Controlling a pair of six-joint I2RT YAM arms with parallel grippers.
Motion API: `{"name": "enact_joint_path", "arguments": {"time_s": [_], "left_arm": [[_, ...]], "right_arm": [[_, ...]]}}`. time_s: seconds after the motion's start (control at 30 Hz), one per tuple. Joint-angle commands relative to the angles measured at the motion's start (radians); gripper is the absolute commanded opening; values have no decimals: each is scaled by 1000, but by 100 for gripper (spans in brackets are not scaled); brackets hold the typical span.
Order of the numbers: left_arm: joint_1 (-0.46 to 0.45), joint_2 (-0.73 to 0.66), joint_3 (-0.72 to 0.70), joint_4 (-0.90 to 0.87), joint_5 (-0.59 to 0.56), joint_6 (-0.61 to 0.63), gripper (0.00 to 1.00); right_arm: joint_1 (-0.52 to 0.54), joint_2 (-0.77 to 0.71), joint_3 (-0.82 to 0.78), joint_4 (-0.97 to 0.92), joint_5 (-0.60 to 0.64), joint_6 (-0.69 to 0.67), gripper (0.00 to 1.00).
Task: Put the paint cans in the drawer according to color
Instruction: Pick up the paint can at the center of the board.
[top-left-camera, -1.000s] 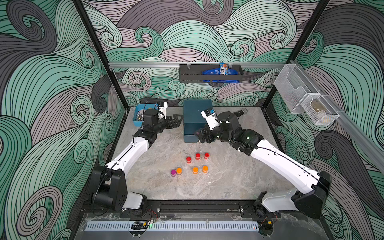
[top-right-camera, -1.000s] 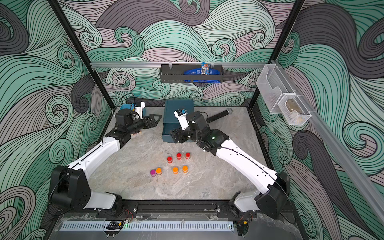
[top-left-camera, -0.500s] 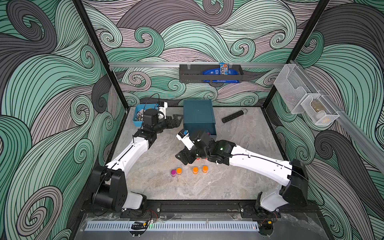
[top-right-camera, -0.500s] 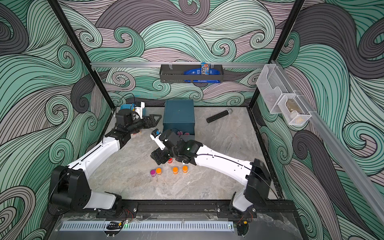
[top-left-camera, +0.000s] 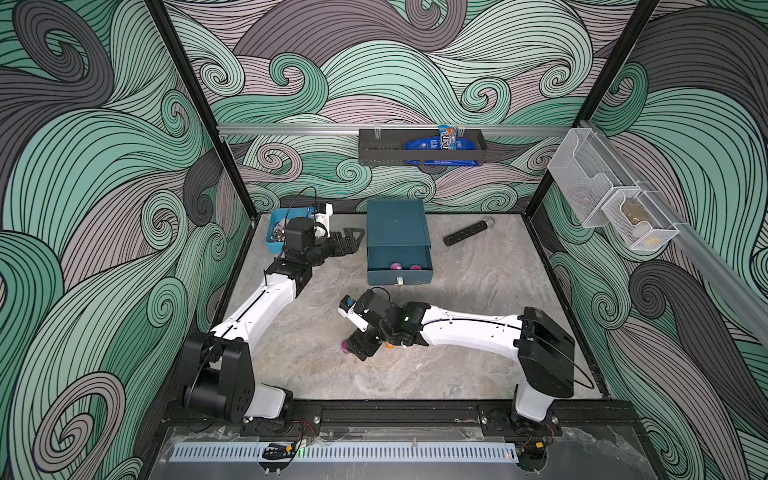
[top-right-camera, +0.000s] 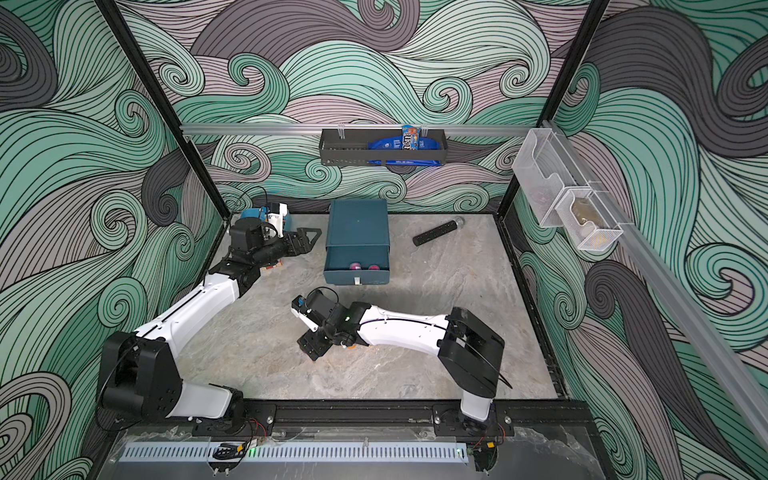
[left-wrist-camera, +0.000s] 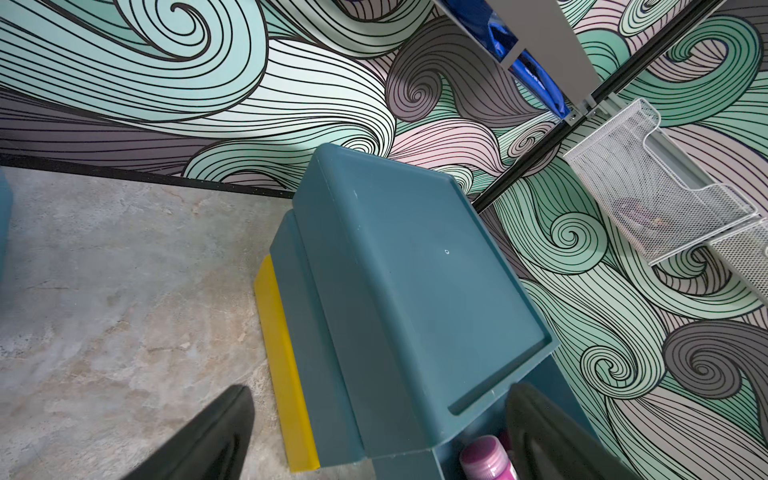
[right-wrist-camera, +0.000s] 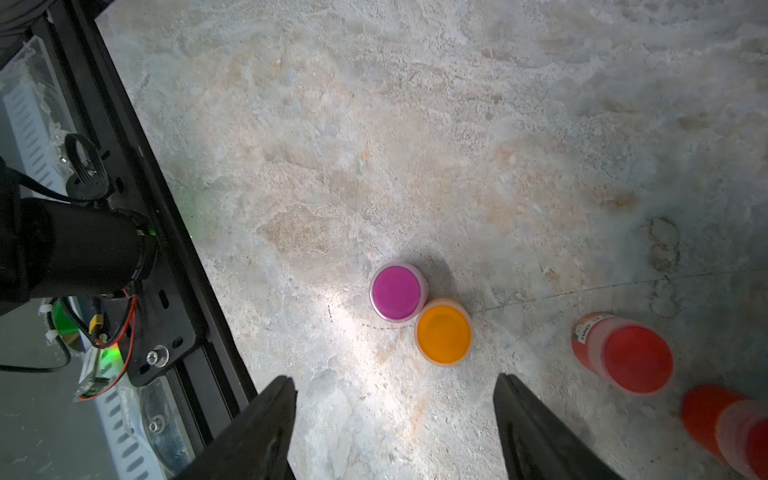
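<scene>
matt plastic drawer (left-wrist-camera: 415, 270), rough stone-look tabletop (right-wrist-camera: 415, 124)

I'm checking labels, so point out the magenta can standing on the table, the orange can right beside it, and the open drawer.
magenta can (right-wrist-camera: 396, 292), right wrist view, centre of its lid.
orange can (right-wrist-camera: 444, 333), right wrist view, centre of its lid.
open drawer (top-left-camera: 382, 277), in a top view, on its front wall.
</scene>
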Motion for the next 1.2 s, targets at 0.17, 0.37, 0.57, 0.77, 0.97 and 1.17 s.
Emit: {"name": "enact_joint_path", "arguments": {"time_s": [0.17,0.37,0.57,0.77,0.97,1.17], "left_arm": [[6,1,1,7,-4,-1,97],[7,1,0,7,-4,-2,98],[6,4,0,7,-3,-4,98],[7,4,0,6,-4,-4,97],[8,4,0,5,-2,-4,97],[8,4,1,6,-2,-4,97]], "right_arm": [[20,64,43,26,-4,-83,80],[21,110,78,23,-4,-128,80],[21,152,115,23,-6,-162,80],[21,187,127,24,6,-183,78],[22,214,126,24,-2,-195,76],[23,222,117,22,-3,-201,70]]}}
